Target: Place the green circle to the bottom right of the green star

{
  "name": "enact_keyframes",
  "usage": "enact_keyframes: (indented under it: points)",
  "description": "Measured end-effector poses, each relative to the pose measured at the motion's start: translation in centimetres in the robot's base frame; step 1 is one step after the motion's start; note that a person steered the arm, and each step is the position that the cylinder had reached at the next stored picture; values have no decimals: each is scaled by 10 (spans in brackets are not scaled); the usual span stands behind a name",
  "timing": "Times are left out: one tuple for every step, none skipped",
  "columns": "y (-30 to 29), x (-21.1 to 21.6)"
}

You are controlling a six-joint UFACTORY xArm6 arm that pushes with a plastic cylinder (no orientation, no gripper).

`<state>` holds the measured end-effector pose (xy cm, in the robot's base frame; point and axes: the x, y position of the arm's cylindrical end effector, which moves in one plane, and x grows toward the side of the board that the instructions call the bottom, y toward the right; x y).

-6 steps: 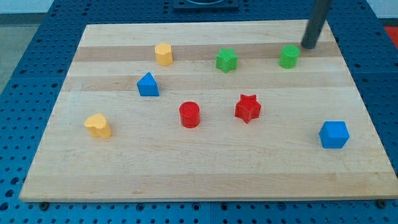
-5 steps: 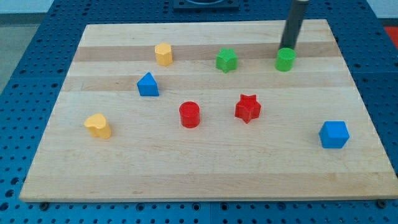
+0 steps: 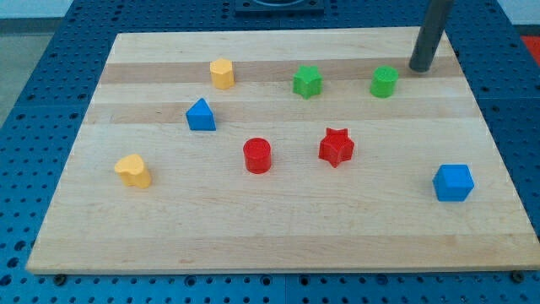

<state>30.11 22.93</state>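
The green circle [image 3: 384,82] sits on the wooden board [image 3: 278,219] near the view's top right. The green star [image 3: 307,82] lies to its left at about the same height, with a gap between them. My tip [image 3: 419,69] is up and to the right of the green circle, a short way off and not touching it.
A red star [image 3: 336,147] and a red cylinder [image 3: 257,156] lie below the green blocks. A blue cube [image 3: 453,182] is at the right. A blue triangle [image 3: 201,115], a yellow hexagon [image 3: 222,73] and a yellow heart [image 3: 133,171] are on the left.
The tip swung left to just above the green circle, then back out to its upper right. The green circle shifted slightly left and down.
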Motion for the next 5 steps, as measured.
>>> enact_keyframes:
  points:
    - [0,13]
    - [-3,27]
    - [-63,27]
    - [-117,27]
    - [-107,25]
